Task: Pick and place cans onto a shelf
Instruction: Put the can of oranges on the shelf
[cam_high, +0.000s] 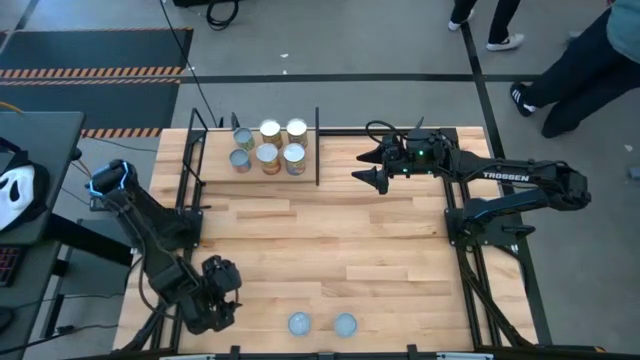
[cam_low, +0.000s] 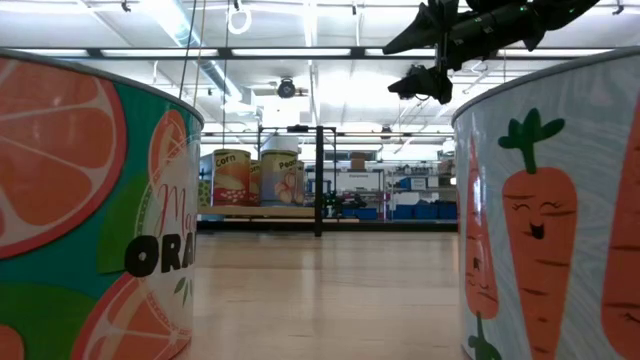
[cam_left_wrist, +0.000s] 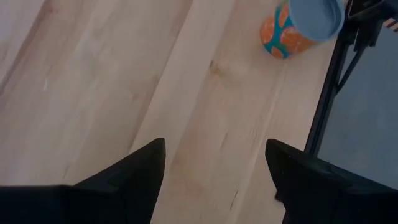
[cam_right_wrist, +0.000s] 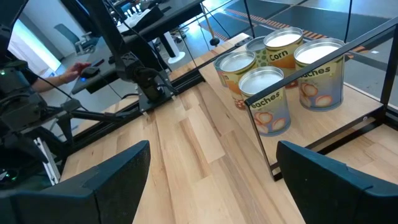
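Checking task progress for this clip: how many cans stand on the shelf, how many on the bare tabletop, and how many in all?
Cans on the shelf: 6
Cans on the tabletop: 2
Total: 8

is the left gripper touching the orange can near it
Apart. The left wrist view shows bare table between the open left gripper and the orange can.

My high cam looks straight down on the whole table (cam_high: 320, 240). Low cam sits at tabletop level, v. close betw two cans (cam_low: 90, 210), facing the shelf (cam_low: 300, 212). R wrist cam shares that shelf; L wrist looks down at wood.
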